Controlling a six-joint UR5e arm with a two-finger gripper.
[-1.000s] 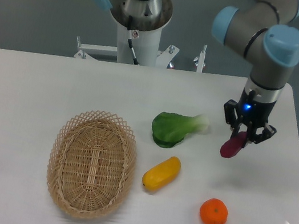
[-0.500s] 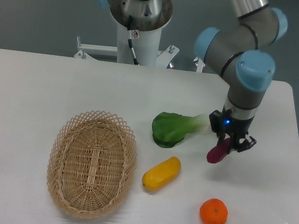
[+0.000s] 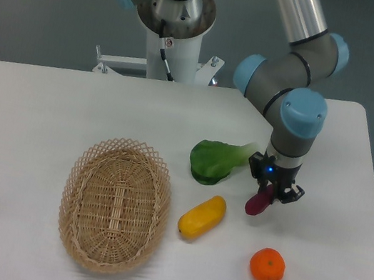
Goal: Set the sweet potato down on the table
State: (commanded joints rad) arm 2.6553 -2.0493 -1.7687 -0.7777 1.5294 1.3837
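Right of centre in the frame, the gripper (image 3: 270,191) is clamped on the upper end of the sweet potato (image 3: 258,202), which hangs tilted with its lower end close to the white surface (image 3: 47,108), between the leafy green (image 3: 216,160) and the orange (image 3: 267,266), probably low enough for a gentle release.
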